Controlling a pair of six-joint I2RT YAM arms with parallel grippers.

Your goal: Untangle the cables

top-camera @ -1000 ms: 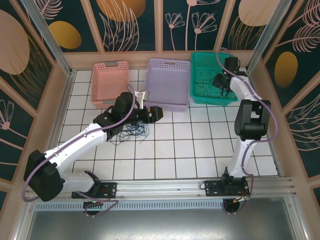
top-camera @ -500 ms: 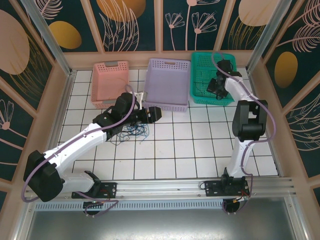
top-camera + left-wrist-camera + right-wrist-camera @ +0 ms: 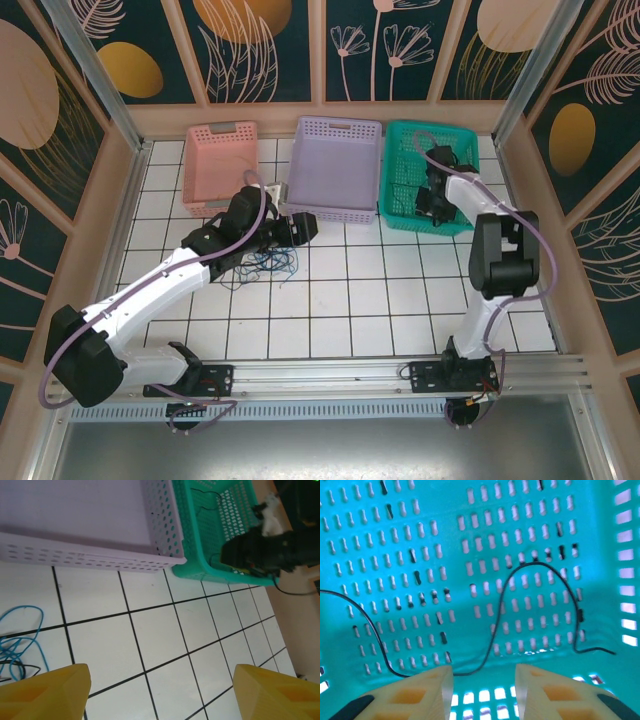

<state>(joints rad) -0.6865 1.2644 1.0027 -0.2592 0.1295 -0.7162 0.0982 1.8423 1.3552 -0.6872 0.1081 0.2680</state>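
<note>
The right hand (image 3: 428,200) has moved along the green basket (image 3: 398,170). One second ago it was a little right of the middle of the basket, and half a second ago it was near the middle. Now it is low at the near wall, with its fingers apart. The green basket itself has shifted toward the arms: before, its near edge lay a little behind the near edge of the purple basket (image 3: 335,160), and now it lies a little in front of it. The left hand (image 3: 310,228) has drawn back only very slightly.
</note>
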